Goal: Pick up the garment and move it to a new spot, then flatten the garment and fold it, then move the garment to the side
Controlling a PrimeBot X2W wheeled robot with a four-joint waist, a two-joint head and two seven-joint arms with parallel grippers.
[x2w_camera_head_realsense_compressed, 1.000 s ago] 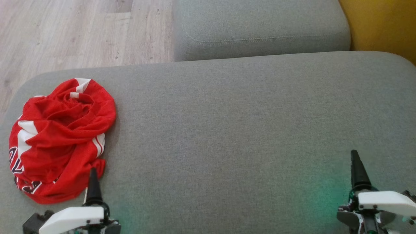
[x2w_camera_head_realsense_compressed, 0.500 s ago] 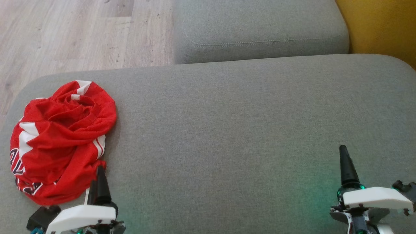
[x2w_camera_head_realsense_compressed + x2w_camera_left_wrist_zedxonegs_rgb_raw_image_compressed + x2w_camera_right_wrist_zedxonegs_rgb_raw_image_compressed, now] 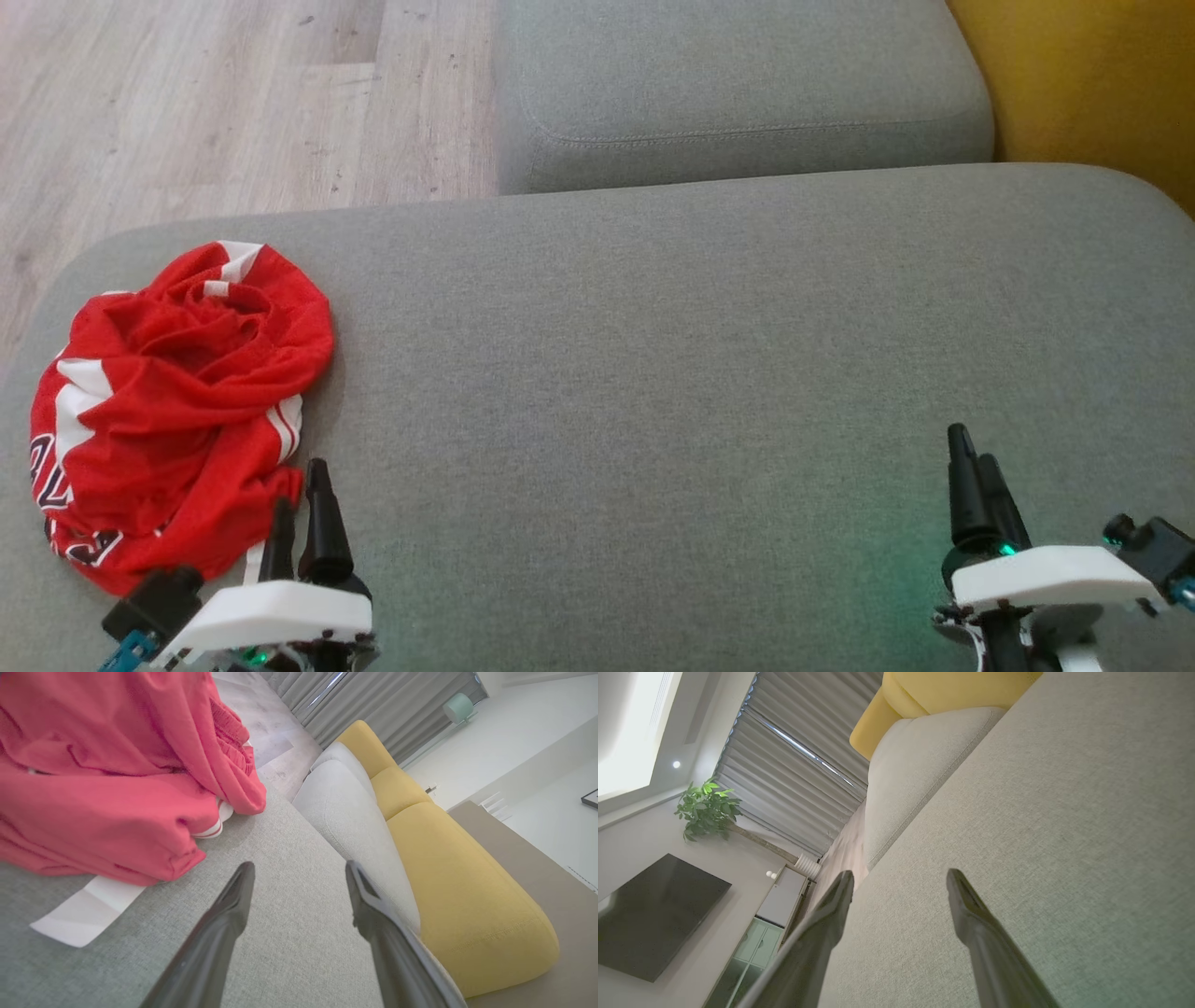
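Note:
The garment is a red jersey with white stripes and dark lettering, crumpled in a heap at the left end of the grey sofa seat. My left gripper stands open at the heap's near right edge, its fingertips just beside the red cloth, nothing between them. In the left wrist view the garment lies up and left of the open left gripper, with a white label poking out beneath it. My right gripper is open over bare seat at the lower right, also seen empty as the right gripper.
A second grey cushion lies beyond the seat, with a yellow cushion at the far right. Pale wooden floor runs past the seat's rounded left end. The right wrist view shows curtains, a potted plant and a dark screen.
The camera has tipped, shifting the scene down a little. My left gripper has moved right and up beside the garment's edge and turned; the right gripper has shifted left and turned. The garment lies unmoved.

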